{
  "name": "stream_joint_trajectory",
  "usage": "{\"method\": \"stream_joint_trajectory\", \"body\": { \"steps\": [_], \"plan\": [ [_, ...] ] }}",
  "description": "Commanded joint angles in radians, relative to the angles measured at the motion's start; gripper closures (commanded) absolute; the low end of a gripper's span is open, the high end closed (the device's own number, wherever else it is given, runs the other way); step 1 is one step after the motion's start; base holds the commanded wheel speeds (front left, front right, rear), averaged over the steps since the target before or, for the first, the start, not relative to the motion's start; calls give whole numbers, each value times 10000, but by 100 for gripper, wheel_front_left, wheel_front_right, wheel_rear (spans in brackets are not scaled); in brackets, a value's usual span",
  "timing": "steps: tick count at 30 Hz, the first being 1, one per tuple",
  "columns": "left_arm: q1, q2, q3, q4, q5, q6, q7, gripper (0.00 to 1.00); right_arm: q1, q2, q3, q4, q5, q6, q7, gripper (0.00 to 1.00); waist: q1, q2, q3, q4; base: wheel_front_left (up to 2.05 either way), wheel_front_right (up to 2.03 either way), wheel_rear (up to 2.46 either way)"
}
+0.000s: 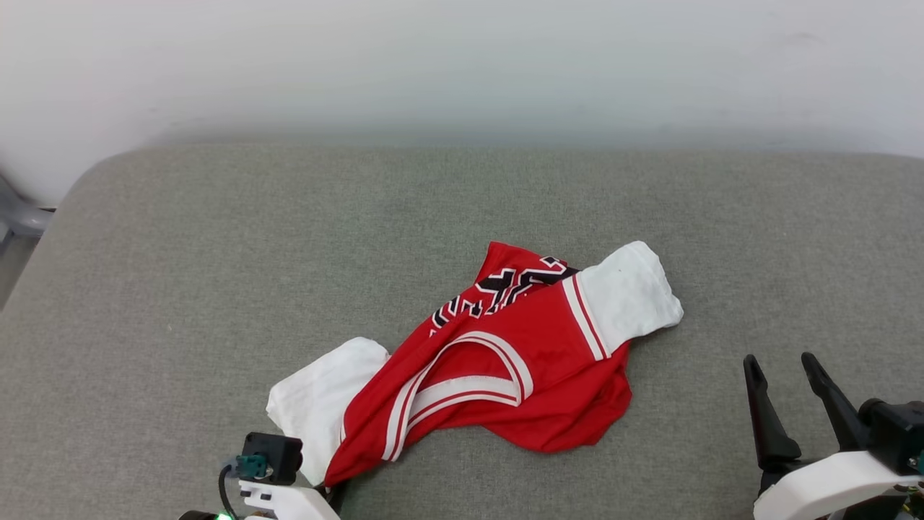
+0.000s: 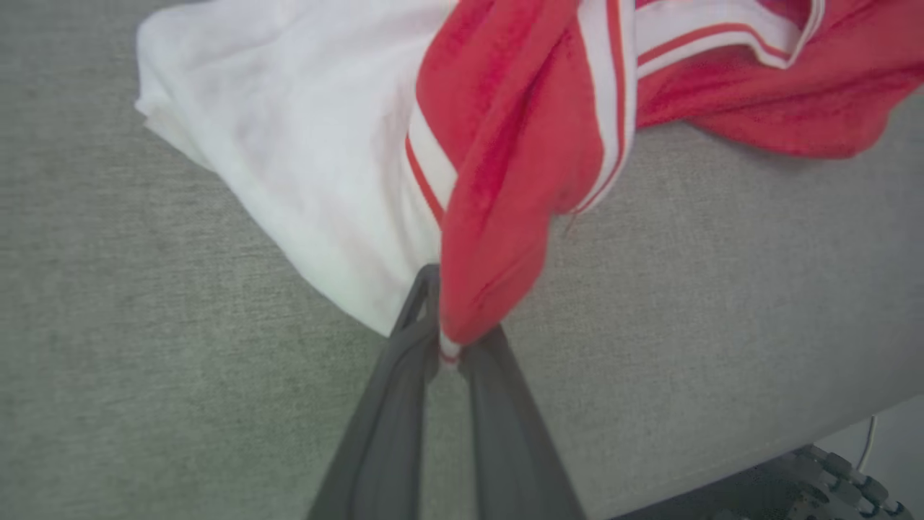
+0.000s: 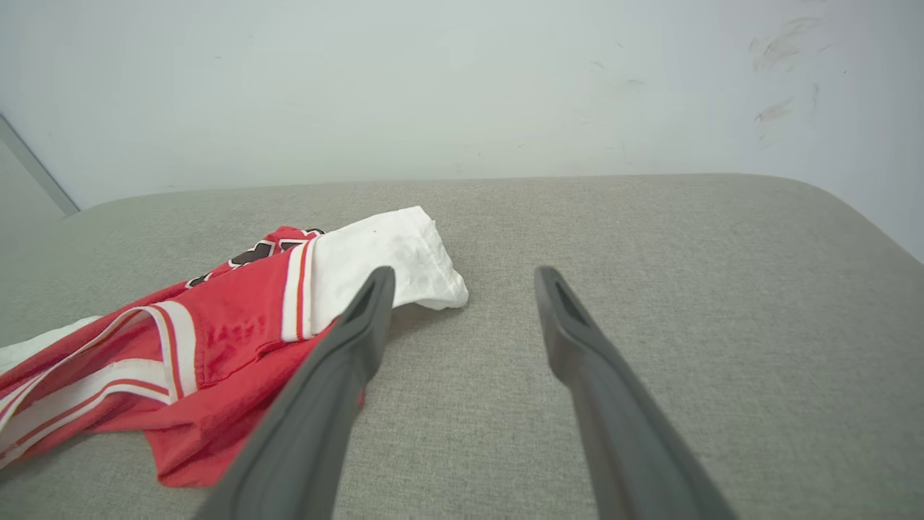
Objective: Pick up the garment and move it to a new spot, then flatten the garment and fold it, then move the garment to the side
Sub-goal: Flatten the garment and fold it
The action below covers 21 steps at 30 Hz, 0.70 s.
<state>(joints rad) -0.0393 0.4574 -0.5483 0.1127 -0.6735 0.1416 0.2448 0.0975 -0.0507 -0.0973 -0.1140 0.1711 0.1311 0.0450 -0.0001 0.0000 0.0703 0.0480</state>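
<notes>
while our left gripper (image 2: 444, 347) pinches a red corner of the shirt (image 1: 534, 347), crumpled near the front edge of the cushion (image 1: 216, 253), our right gripper (image 1: 779, 359) hangs spread. that thin pinch could slip as we lift.

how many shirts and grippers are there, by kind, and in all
shirt: 1
grippers: 2 (left gripper shut on the shirt, right gripper open)
total: 3
</notes>
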Motion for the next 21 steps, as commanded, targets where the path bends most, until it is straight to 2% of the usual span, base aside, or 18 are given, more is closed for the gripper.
{"method": "stream_joint_trajectory", "body": {
  "steps": [1,6,14,18,19,21],
  "plan": [
    [59,-110,82,117,-76,-18,-251,0,104,8,-29,-59,-75,-7,55,0,1,0,-132,21,0,0,0],
    [-56,-143,234,207,127,71,-878,0,292,8,-93,-155,-98,-7,259,0,1,0,-520,58,0,0,0],
    [-213,-62,529,-794,442,172,-1880,0,455,8,-205,-279,-34,-7,498,0,1,0,-854,75,0,0,0],
    [-276,-105,793,-1324,661,303,-2712,0,475,8,-250,-237,-35,-7,621,0,1,0,-910,76,0,0,0],
    [-326,-158,1034,-1567,873,413,-3514,0,490,8,-299,-161,-29,-7,743,0,1,0,-917,105,0,0,0],
    [-292,-189,1171,-1638,981,481,-3933,0,488,8,-355,-86,-44,-7,851,0,1,0,-905,137,0,0,0]
  ]
}}
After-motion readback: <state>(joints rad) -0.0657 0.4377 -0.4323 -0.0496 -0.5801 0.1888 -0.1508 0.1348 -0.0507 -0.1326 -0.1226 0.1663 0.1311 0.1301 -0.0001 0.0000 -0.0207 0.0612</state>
